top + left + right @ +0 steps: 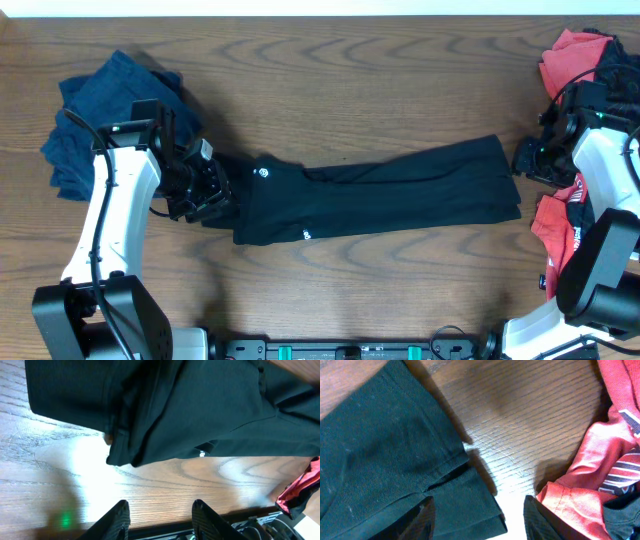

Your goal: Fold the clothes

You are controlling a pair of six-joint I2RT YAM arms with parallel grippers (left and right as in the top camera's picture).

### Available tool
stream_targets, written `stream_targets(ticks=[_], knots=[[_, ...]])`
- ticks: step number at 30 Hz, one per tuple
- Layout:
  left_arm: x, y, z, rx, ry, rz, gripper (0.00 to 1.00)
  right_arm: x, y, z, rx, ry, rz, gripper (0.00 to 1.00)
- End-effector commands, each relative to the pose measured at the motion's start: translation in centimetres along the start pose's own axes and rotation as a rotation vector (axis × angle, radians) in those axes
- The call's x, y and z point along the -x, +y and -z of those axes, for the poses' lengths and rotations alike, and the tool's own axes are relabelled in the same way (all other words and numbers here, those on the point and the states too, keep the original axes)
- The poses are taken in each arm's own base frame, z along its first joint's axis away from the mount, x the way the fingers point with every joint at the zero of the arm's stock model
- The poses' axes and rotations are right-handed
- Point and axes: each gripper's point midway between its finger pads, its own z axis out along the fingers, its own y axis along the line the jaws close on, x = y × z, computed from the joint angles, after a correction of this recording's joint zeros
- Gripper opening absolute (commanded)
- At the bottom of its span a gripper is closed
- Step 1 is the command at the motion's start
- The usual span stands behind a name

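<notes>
1. The left gripper (pixel 207 192) sat at the waist end of the black trousers (pixel 380 195) with its jaws spread wide and nothing between them. In the left wrist view both fingers (pixel 119 519) hung over bare table (pixel 60 475), short of the cloth. Closing from there would likely have pinched air, or only the top layer of the rumpled waistband (pixel 125 440).
2. The crumpled navy garment (pixel 110 110) lay just beyond that arm at the table's far left. A wide swing back could have dragged it into the working area.
3. The trousers lay flat across the middle of the table, one leg over the other, running to the right. The layers did not sit quite flush, so a one-layer grab risked peeling them apart and skewing the fold.
4. At the leg hems (pixel 445 467) the right gripper (pixel 480 520) was likewise wide open and held nothing, with the lower hem corner lying roughly between its fingers. Closing on that corner alone might have lifted one leg and left the other behind.
5. The red shirt (pixel 600 460) lay just beside the hems on the right — a stray finger could have snagged it and carried it into the fold.
6. With one arm at each end, an uneven lift could have stretched or twisted the trousers — the thin fabric looked likely to slip.
</notes>
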Motion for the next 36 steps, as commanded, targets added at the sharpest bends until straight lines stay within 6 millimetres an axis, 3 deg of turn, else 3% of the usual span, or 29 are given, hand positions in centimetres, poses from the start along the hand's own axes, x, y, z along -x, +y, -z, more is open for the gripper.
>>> stream_targets(ticks=[1, 11, 15, 19, 23, 29, 36], knots=[[-0.1, 0.3, -0.1, 0.005, 0.002, 0.000, 0.44, 0.6, -0.2, 0.9, 0.000, -0.030, -0.011, 0.57], [2.2, -1.0, -0.1, -0.041, -0.089, -0.058, 0.45, 0.4, 0.6, 0.8, 0.044, -0.021, -0.010, 0.58], [3.7, -2.5, -0.3, -0.056, -0.157, -0.134, 0.54, -0.4, 1.3, 0.6, 0.091, 0.010, -0.011, 0.58], [5.0, -4.4, -0.7, -0.061, -0.215, -0.221, 0.57, -1.6, 2.6, 0.4, 0.168, 0.054, -0.008, 0.58], [6.4, -4.9, -1.4, 0.006, -0.274, -0.280, 0.59, -2.4, 4.7, 0.5, 0.285, 0.073, 0.056, 0.57], [8.2, -6.4, -3.9, 0.003, -0.286, -0.340, 0.64, -3.3, 5.9, 0.0, 0.293, 0.088, 0.093, 0.58], [9.7, -5.0, -8.2, 0.023, -0.216, -0.311, 0.64, -3.8, 6.9, -0.3, 0.280, 0.094, 0.145, 0.58]])
